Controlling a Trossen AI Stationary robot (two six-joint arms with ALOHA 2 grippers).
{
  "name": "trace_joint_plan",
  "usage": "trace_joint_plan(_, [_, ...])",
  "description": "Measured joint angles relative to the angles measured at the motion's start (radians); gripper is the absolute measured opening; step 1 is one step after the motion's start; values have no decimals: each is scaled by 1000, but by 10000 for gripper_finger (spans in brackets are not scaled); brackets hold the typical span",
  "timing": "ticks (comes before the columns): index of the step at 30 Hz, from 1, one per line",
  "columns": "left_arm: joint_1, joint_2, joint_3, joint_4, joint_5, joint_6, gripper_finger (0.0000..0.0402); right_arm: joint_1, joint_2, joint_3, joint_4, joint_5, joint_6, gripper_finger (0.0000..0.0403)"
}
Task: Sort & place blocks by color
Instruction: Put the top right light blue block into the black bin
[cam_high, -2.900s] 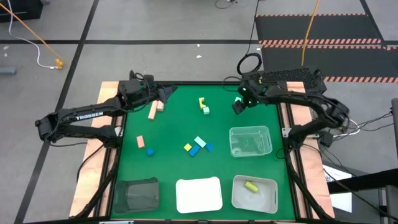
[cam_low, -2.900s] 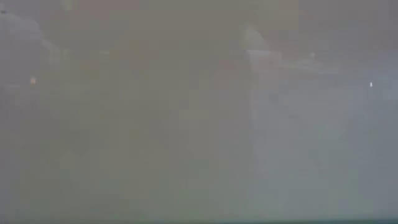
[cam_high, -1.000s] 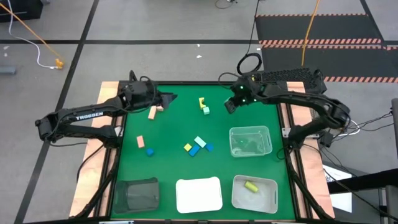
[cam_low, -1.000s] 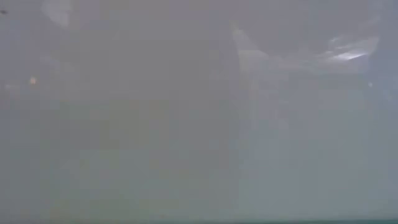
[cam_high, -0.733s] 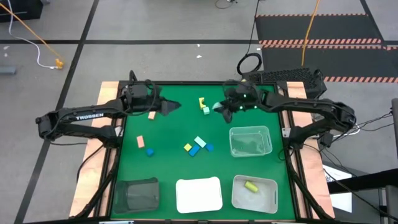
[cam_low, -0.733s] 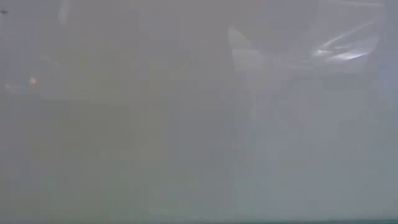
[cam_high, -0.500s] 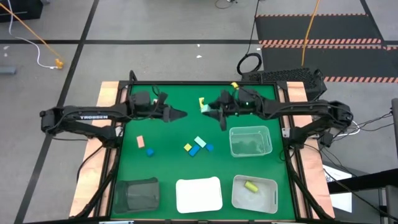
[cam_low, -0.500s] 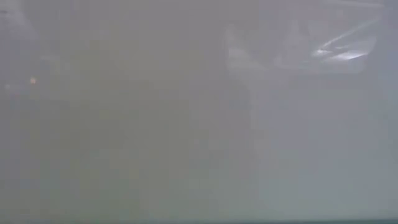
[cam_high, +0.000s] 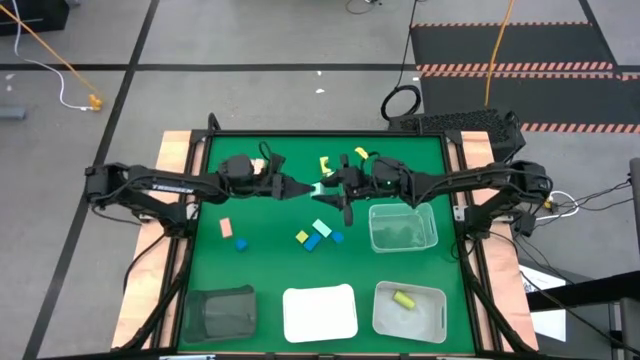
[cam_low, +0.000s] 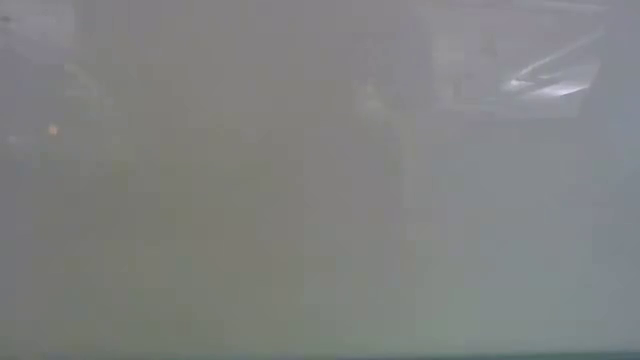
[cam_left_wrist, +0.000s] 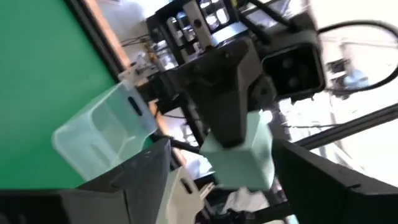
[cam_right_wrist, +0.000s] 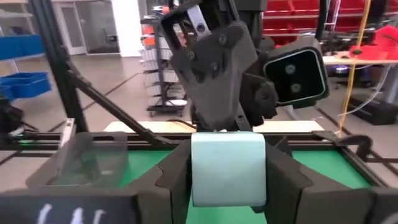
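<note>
Above the middle of the green tabletop, the two pincers meet tip to tip over a pale mint block. The right pincer has its fingers closed on the sides of that block, gripping it. The left pincer faces it from the left; its fingers stand apart on either side of the same block, and whether they touch it cannot be told. A yellow block lies just beyond. Nearer, a yellow, mint and blue cluster sits mid-tabletop, with a tan block and a blue block to the left. White lettering on the left arm reads "TROSSEN". The low view shows only grey haze.
</note>
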Motion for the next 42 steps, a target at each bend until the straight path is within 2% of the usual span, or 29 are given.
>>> trace_joint_plan(5, [-10, 50, 0, 93, -16, -12, 317, 17, 0, 0, 3, 59, -75, 119])
trace_joint_plan(9, [-22, 61, 0, 115, -19, -12, 304, 17, 0, 0, 3, 59, -75, 122])
trace_joint_plan(12, [-31, 61, 0, 117, -36, -12, 274, 17, 0, 0, 2, 58, -81, 131])
trace_joint_plan(19, [-36, 60, 0, 121, -108, -37, 168, 17, -2, 0, -6, 61, -80, 127])
trace_joint_plan(21, [-36, 60, 0, 119, -112, -43, 149, 17, -2, 0, -13, 62, -90, 129])
trace_joint_plan(34, [-48, 60, 0, 117, -121, -31, 140, 17, -15, 1, -12, 55, -64, 203])
trace_joint_plan(42, [-45, 60, 0, 156, -121, -26, 137, 17, -68, 2, -35, 55, 8, 227])
